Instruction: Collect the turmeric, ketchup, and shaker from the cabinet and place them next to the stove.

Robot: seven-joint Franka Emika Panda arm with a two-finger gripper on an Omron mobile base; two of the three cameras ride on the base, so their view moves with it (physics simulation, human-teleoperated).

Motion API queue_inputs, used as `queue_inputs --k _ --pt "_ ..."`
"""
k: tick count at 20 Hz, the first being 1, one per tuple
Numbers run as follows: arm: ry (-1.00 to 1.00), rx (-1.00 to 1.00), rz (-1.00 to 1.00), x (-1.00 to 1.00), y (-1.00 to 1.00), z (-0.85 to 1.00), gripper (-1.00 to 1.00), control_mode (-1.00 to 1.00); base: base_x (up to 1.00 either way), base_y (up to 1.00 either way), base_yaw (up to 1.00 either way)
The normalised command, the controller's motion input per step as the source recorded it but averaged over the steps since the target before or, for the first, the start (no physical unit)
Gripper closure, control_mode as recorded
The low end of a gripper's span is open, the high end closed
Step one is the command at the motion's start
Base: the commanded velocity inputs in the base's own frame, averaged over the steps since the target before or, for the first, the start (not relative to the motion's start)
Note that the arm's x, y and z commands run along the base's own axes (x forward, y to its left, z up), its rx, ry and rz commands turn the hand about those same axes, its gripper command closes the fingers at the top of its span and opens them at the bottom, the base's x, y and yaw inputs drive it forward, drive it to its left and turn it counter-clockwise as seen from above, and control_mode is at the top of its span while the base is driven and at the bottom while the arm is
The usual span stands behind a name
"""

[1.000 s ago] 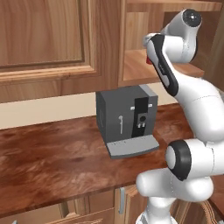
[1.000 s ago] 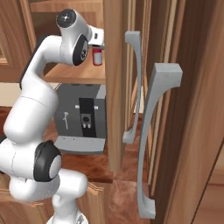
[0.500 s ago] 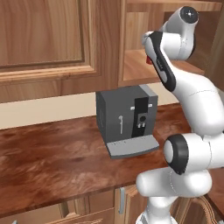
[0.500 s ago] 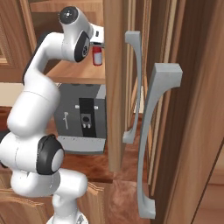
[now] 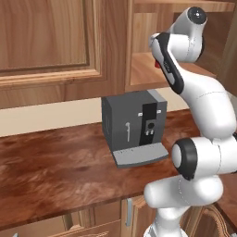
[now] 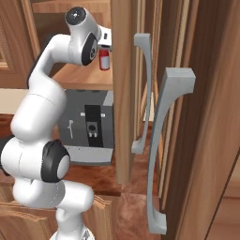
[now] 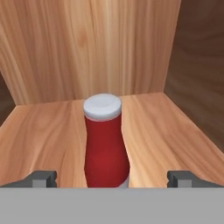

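Left base view: the white arm reaches up into the open brown wooden wall cabinet (image 5: 139,55), above a grey coffee machine (image 5: 133,127) standing on the dark wood counter (image 5: 55,162); a sliver of red shows behind the wrist.

Right base view: the slim red ketchup bottle with a white cap (image 6: 104,59) stands upright on the cabinet's plain shelf (image 6: 84,79), just ahead of the hand, near the open door's edge.

Hand view: the tool (image 7: 112,178) is spread wide, its dark fingertips (image 7: 41,178) flanking the bottle's base without touching, lined up, I judge, for a squeeze low on the body.
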Motion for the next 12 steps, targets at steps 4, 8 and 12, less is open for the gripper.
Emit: queue_inputs --k 4,8,12 --pt "0.03 0.0 0.0 0.13 0.01 -0.09 -1.0 -1.0 0.0 0.0 0.0" --pt "0.02 0.0 0.0 0.1 0.04 -0.12 -1.0 -1.0 0.0 0.0 0.0" --pt "0.01 0.0 0.0 0.09 0.03 -0.08 -1.0 -1.0 0.0 0.0 0.0"
